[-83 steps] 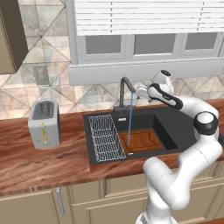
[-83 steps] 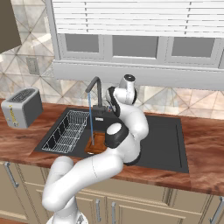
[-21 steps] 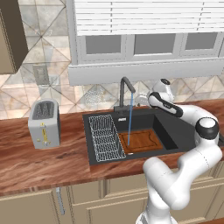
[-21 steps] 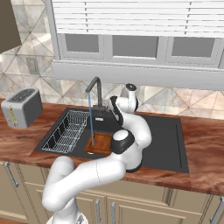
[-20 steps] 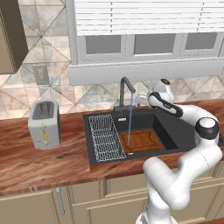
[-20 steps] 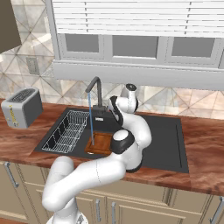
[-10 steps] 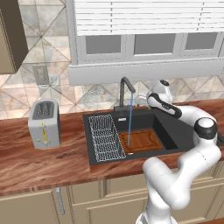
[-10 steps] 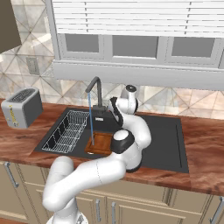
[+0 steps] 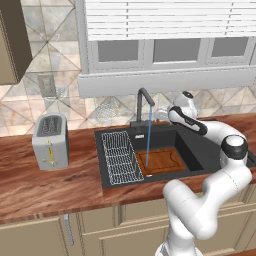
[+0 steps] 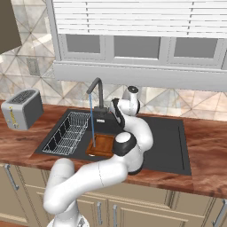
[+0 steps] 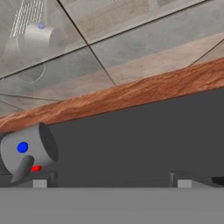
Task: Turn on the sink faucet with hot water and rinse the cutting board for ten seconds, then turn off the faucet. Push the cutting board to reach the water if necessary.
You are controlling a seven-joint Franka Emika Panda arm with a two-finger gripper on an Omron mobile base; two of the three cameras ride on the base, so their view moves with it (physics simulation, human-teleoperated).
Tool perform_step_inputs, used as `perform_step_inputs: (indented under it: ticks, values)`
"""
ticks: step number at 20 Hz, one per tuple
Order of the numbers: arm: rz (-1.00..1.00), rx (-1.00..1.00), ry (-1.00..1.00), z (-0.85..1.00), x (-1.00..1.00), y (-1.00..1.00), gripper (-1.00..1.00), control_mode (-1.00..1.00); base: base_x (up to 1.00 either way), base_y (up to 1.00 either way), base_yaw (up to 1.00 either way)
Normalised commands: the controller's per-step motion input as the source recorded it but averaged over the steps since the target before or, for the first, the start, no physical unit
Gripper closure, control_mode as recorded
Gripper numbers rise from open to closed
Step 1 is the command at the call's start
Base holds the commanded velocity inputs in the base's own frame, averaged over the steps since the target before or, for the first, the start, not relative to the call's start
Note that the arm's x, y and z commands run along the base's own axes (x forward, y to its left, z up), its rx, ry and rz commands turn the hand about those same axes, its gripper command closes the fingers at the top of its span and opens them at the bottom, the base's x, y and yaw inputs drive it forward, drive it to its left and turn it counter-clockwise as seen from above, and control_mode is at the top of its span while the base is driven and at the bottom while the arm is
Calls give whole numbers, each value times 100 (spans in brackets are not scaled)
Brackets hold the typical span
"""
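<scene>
board (image 9: 161, 161) sits mid-sink (image 9: 200, 145) so water (image 9: 148, 135) hits it | our fingers (image 11: 111, 181) wide open, holding nothing, parked by faucet (image 9: 142, 106) lever (image 11: 28, 151) for shutoff

**A:** What's different from four seconds back?

**B:** In the left base view the gripper (image 9: 161, 115) has dropped toward 6 o'clock. It is now nearer the foot of the sink faucet (image 9: 143, 107).

**A:** And the rest of the arm?

**B:** The elbow (image 9: 234, 146) has sunk a little toward 5 o'clock, so the forearm (image 9: 202, 127) lies flatter than it did.

**A:** Anything in the last second?

**B:** Just a small creep, with the gripper edging further toward 9 o'clock.
</scene>
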Motion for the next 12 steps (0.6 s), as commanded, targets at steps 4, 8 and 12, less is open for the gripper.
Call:
perform_step_inputs:
  ticks: [4,8,12]
  values:
    - [0,0,0,-2,0,0,-100,-100,0,0,0]
    - [0,0,0,-5,0,0,-100,-100,0,0,0]
    - [0,0,0,-6,0,4,-100,-100,0,0,0]
